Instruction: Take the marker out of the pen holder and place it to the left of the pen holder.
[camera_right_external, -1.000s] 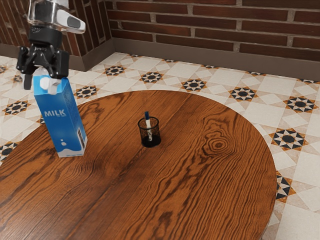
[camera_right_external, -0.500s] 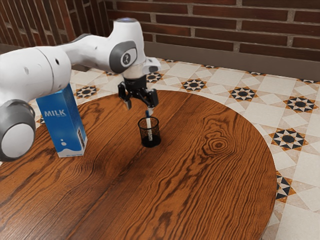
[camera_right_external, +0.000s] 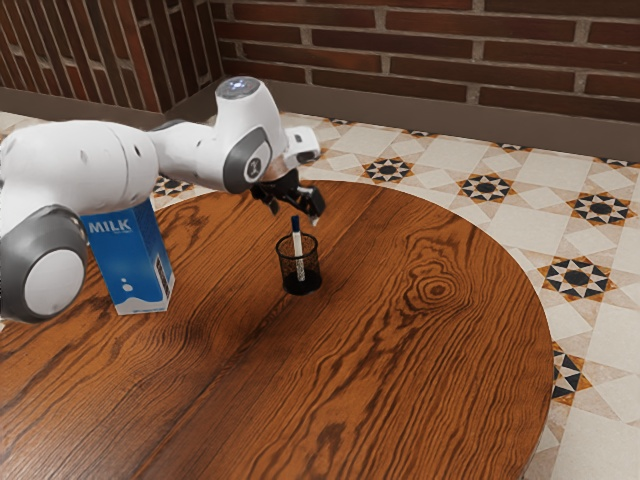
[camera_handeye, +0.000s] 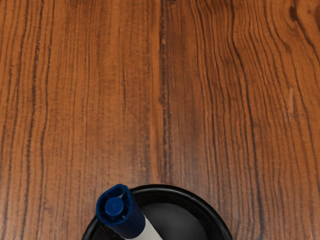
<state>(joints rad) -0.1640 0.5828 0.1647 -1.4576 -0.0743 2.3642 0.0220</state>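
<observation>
Pre-grasp step, I'd say. Gripper (camera_right_external: 294, 212) spread, near the cap end of the marker (camera_right_external: 297, 241), which leans in the pen holder (camera_right_external: 301, 287). Next: centre fingers around the cap, close, lift straight until clear of the rim, then go left.

Arm (camera_right_external: 90, 165) enters from the exterior view's left, extended toward that view's right. Wrist (camera_right_external: 246, 140) bent downward. Black pincer (camera_right_external: 295, 212) below it, slightly tilted; fingers (camera_right_external: 313, 204) parted, tips directed down.
</observation>
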